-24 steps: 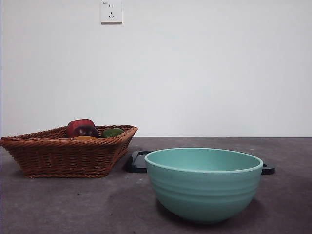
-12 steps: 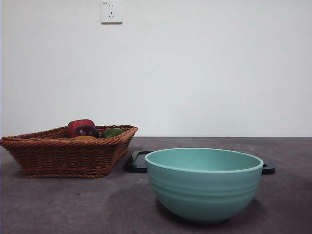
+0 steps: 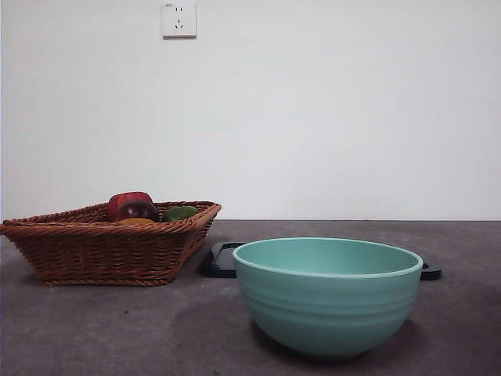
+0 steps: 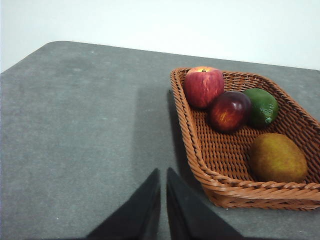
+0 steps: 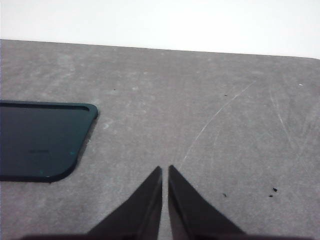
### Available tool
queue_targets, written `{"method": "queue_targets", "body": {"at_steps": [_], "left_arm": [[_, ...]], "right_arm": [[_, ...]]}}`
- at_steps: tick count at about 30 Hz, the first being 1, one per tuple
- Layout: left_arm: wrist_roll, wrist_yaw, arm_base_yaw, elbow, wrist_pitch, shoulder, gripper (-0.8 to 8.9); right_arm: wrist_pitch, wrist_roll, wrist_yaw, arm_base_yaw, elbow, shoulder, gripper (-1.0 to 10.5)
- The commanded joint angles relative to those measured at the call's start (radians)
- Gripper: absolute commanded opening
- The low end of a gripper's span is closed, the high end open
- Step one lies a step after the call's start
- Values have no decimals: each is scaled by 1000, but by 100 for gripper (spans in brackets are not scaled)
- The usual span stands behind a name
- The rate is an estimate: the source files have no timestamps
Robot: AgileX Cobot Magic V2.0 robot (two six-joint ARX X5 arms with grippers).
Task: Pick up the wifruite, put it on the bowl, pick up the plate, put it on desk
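The orange-brown wifruite [image 4: 278,158] lies in the brown wicker basket [image 4: 200,155], beside a dark red-purple fruit [image 4: 229,111], a red apple [image 4: 203,86] and a green fruit [image 4: 262,106]. In the front view only its top [image 3: 137,222] shows over the basket rim [image 3: 94,229]. The mint-green bowl [image 3: 327,294] stands empty on the desk [image 3: 117,329]. A dark flat plate [image 5: 40,140] lies behind the bowl, its edges showing in the front view [image 3: 221,260]. My left gripper [image 4: 162,175] is shut, over bare desk beside the basket. My right gripper [image 5: 165,172] is shut, over bare desk beside the plate.
A white wall with a socket [image 3: 178,19] stands behind the desk. The desk's rounded far corner [image 4: 55,45] shows in the left wrist view. Faint scratches [image 5: 215,117] mark the desk near the plate.
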Motion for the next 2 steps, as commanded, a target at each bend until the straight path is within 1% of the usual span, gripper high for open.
{"method": "queue_targets", "body": {"at_steps": [1,2], "left_arm": [[15,8,-1,-21,-4,-2,19],[15,8,-1,-21,-4,-2,19]], "right_arm": [[11,10,1,0,-6,-3,15],[11,10,1,0,-6,-3,15]]}}
